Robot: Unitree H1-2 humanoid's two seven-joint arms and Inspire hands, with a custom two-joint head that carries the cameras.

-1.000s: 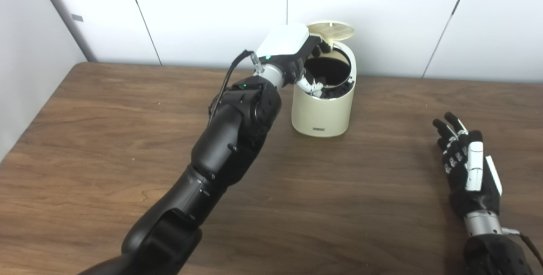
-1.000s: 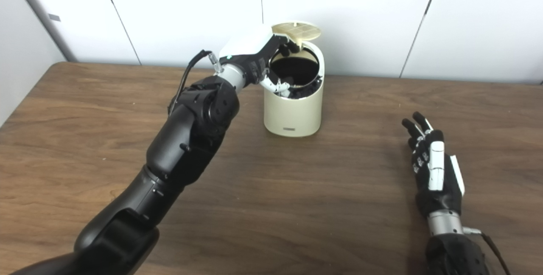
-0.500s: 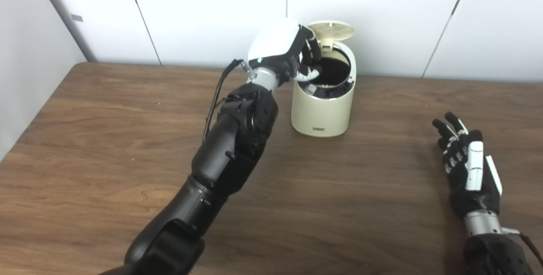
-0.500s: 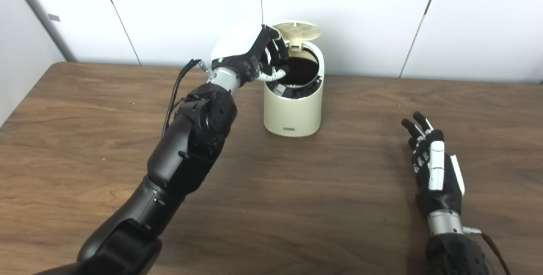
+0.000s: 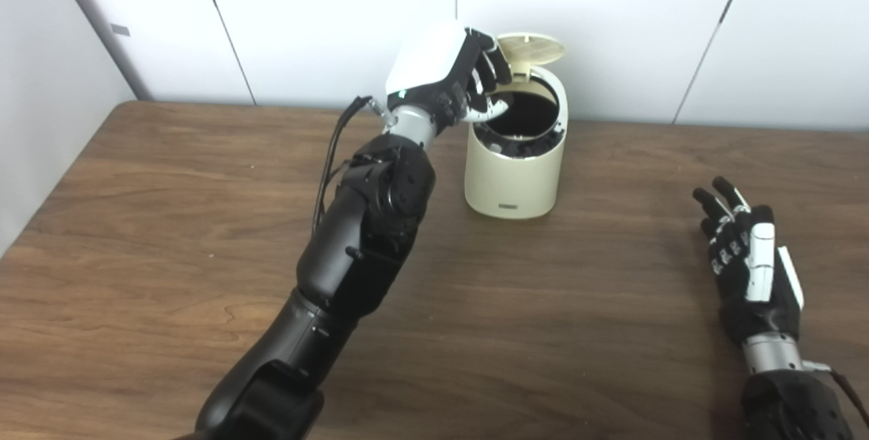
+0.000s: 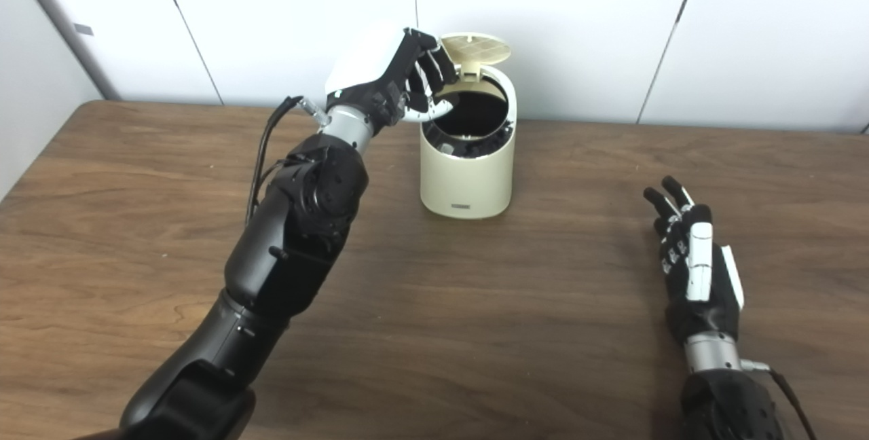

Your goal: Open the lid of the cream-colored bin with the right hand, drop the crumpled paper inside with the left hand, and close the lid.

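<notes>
My left arm (image 5: 360, 236) is glossy black, built of rounded shells with a few small screws set in them, ending at a short silver wrist cuff (image 5: 407, 129). A thin black cable (image 5: 333, 155) loops along it (loose, not clipped flat). My left hand (image 5: 445, 73) has a smooth white back cover and black fingers with white segments. My right hand (image 5: 750, 270) matches: black, white-striped fingers, silver cuff, black forearm.

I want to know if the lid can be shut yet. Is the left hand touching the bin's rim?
Cannot tell. In both eye views the left hand overlaps the left rim of the bin; neither shows a gap or contact plainly.
</notes>
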